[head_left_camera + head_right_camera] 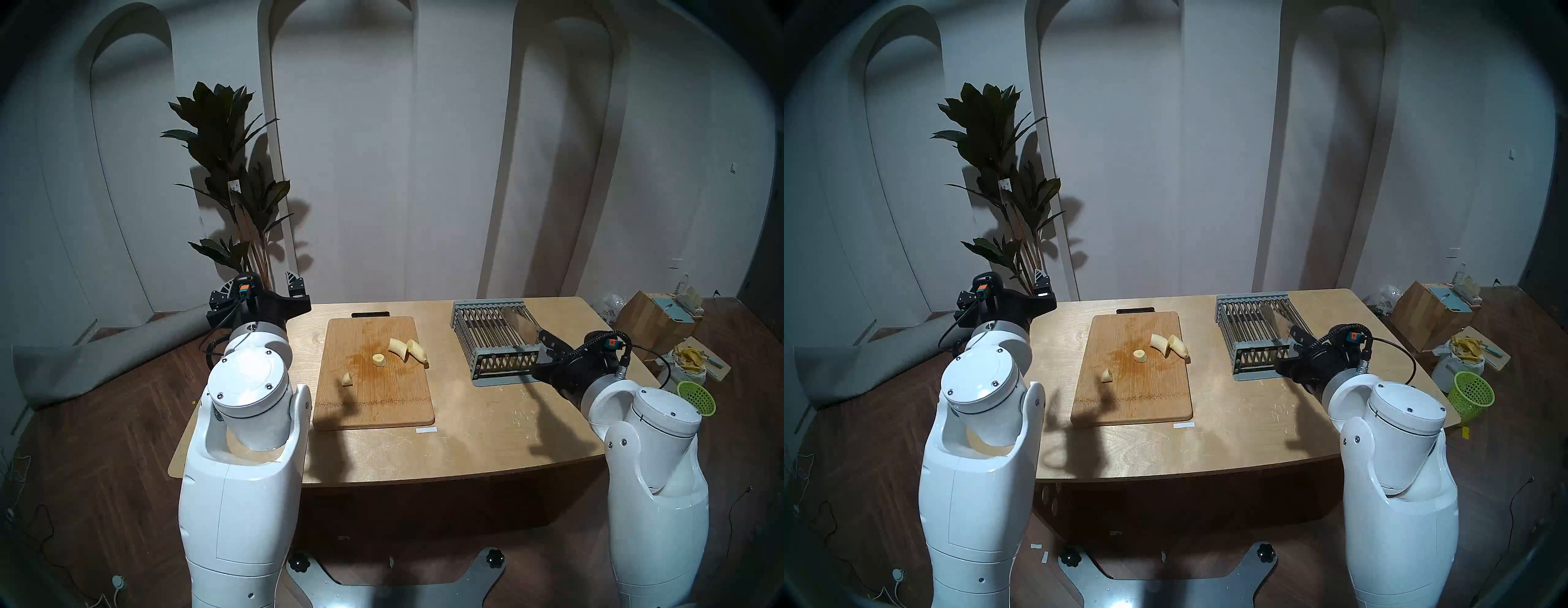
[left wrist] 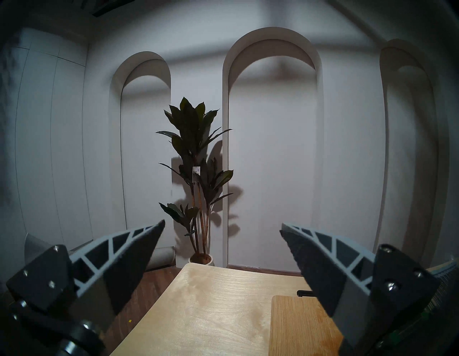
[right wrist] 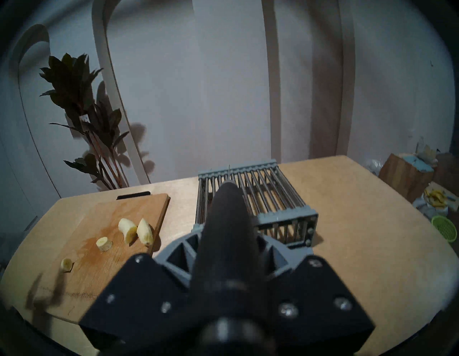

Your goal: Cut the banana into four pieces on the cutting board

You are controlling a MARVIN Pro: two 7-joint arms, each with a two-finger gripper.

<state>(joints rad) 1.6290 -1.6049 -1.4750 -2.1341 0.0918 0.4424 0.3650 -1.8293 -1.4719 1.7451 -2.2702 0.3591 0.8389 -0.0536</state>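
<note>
The banana lies cut into short cream chunks on the cutting board (image 1: 373,403): two longer pieces (image 1: 399,348) (image 1: 418,352) side by side near the right edge, a round slice (image 1: 379,360) at the middle and a small end piece (image 1: 347,379) to the left. They also show in the right wrist view (image 3: 128,230). My right gripper (image 1: 547,350) is shut on the black handle (image 3: 228,218) of a knife, whose blade (image 1: 521,326) is over the grey rack (image 1: 488,335). My left gripper (image 2: 222,223) is open and empty, raised over the table's left side.
A small black object (image 1: 370,314) lies at the board's far edge and a white label (image 1: 426,430) at its front. A potted plant (image 1: 237,204) stands behind the table. On the floor at right are a green basket (image 1: 695,397), banana peels (image 1: 687,358) and a box (image 1: 649,318).
</note>
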